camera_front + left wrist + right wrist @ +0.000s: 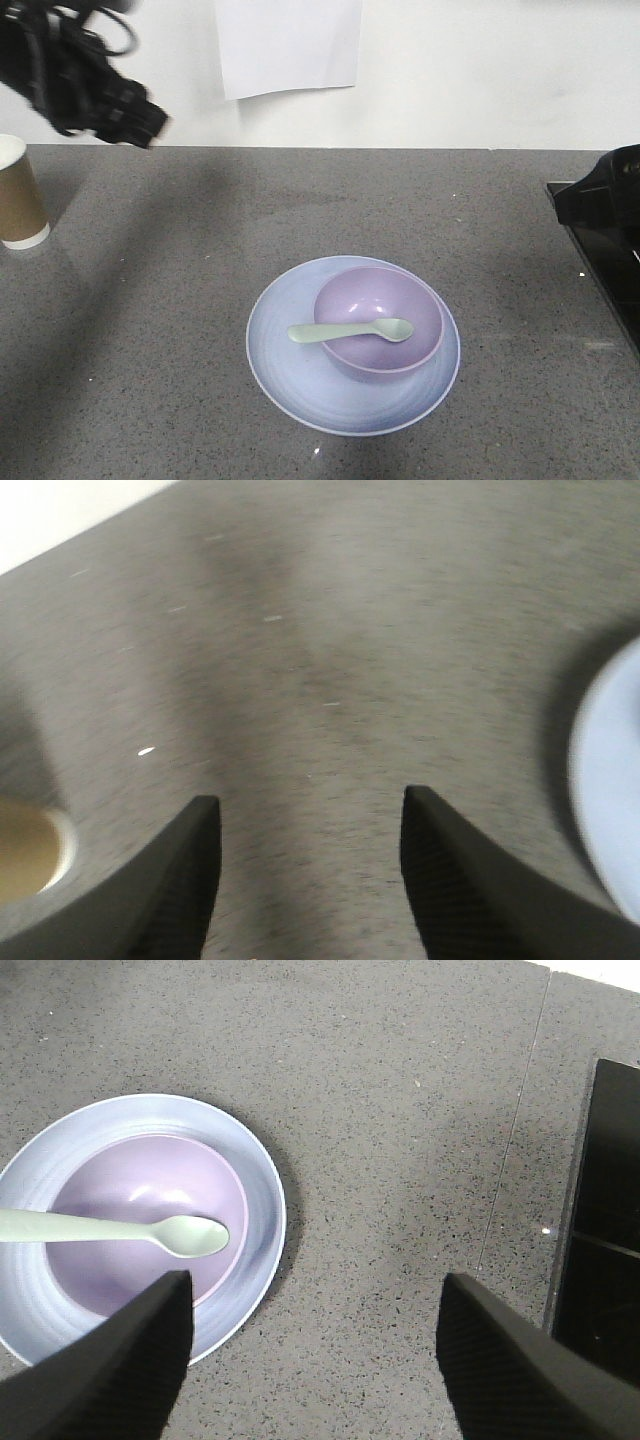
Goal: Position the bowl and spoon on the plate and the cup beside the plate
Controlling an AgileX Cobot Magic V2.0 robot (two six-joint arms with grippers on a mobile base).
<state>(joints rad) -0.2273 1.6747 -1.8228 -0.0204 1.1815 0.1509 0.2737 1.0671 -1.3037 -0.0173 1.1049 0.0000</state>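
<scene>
We see the bowl (378,320) sitting on the plate (290,370), near centre of the grey counter (500,230). The spoon (352,331) lies across the bowl, scoop to the right. The cup (20,192) stands upright at the far left edge, well apart from the plate. Our left gripper (307,800) hangs above bare counter, jaws spread and empty. The right gripper (315,1280) is also spread wide, holding nothing.

Soft even light; left wrist view smeared, probably motion blur.
</scene>
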